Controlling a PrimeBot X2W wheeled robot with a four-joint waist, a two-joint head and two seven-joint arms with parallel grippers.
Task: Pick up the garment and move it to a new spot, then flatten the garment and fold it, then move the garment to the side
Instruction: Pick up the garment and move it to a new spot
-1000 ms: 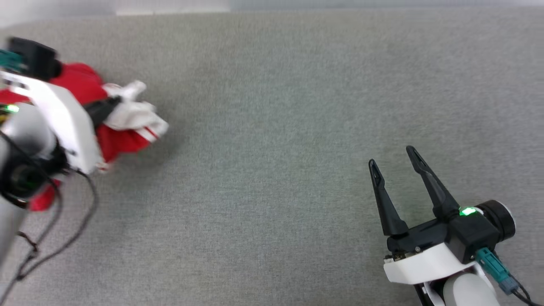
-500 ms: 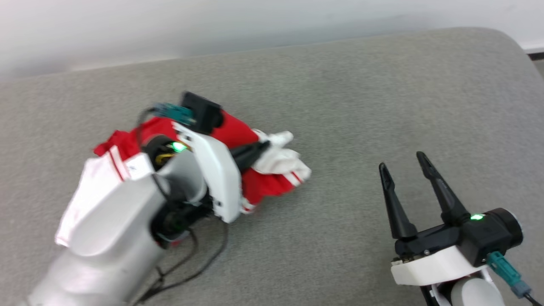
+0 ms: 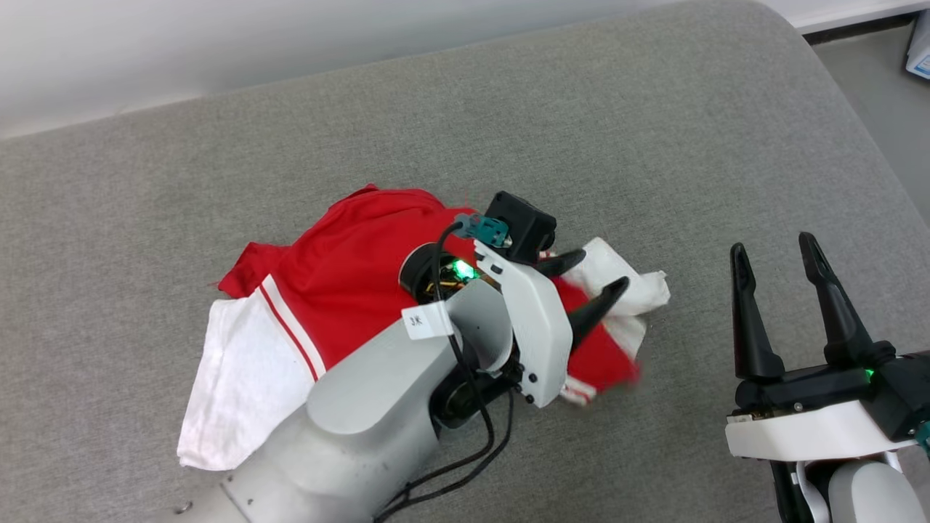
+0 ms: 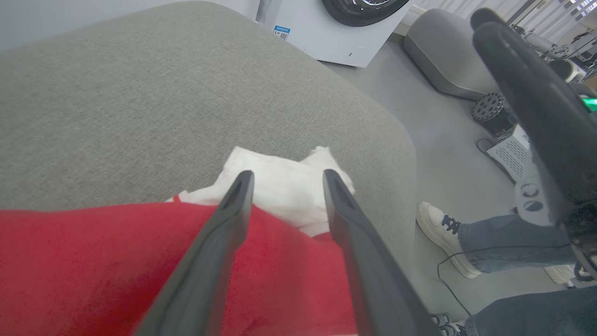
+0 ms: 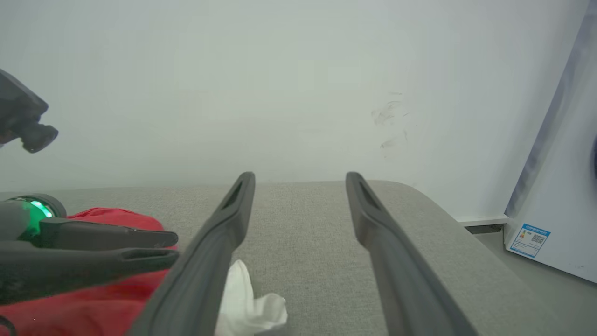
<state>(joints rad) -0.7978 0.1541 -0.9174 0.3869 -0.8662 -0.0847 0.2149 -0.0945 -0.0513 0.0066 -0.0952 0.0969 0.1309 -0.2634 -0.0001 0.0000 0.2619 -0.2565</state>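
since both tools stand with fingers spread and nothing between them, the garment looks set down rather than carried. closest in, the right tool (image 3: 771, 245) waits wide apart over the bare grey surface (image 3: 654, 450), well clear of the cloth, probably held ready to share the flattening. to its left, the left tool (image 3: 603, 269) hovers with fingers parted just above the garment (image 3: 349, 276). a crumpled white sleeve (image 3: 645, 292) lies beyond its tips, with red body fabric beneath and behind it. i judge this the end of the move to a new spot, with flattening and folding not yet begun. the shirt lies bunched, and a second white sleeve (image 3: 232, 378) with striped trim is spread out behind the left tool, beside its forearm (image 3: 378, 407). that forearm covers the middle of the shirt, so the collar and lower hem cannot be made out, and whether the fingertips touch cloth is unclear. farther off, past the surface's rounded edge, the left wrist view shows a person's shoe (image 4: 438, 228) and trouser leg, cut by the frame, and a white appliance (image 4: 326, 37).
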